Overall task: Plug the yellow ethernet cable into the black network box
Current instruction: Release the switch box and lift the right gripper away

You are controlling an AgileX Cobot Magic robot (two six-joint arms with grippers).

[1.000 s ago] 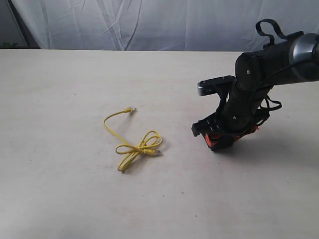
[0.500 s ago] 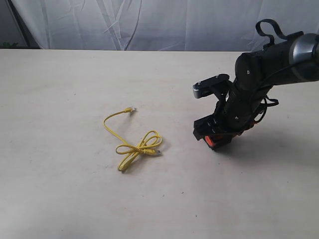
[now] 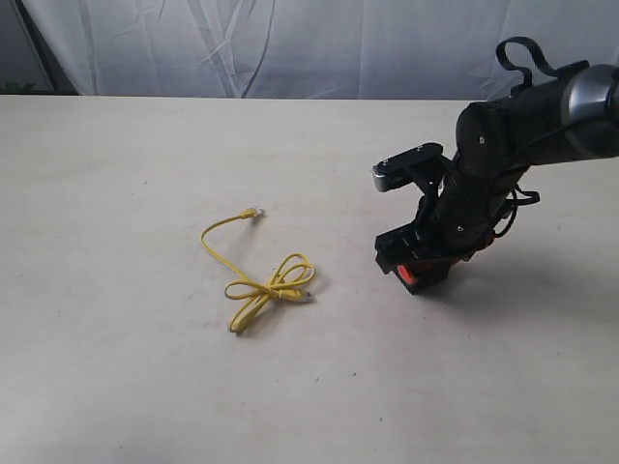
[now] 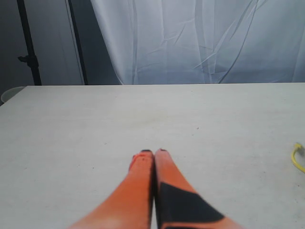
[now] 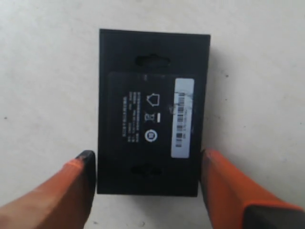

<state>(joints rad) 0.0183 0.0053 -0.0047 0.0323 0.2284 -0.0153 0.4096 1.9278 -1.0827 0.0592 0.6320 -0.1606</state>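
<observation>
Right at the right gripper point(image 5: 147, 155), the two orange fingers point(image 5: 78, 183) stand wide apart with the black network box point(image 5: 152, 90) between them. Each tip sits just beside a long edge of the box at its nearer end; whether the pads actually touch it cannot be told. The rest of the box reaches out past the tips, lying flat on the table point(image 3: 145, 387) with its white label point(image 5: 183, 117) facing up.

The left gripper point(image 4: 153, 151) has its jaws pressed together, nothing between them, well above bare tabletop.

Outward from both, the yellow ethernet cable point(image 3: 261, 280) lies on the table, well apart from the right jaws and the box, on the left arm's side of them. It is bunched in loose loops, with one strand curving away to a clear plug point(image 3: 253, 212). A pale curtain point(image 3: 290, 48) hangs behind the table.
</observation>
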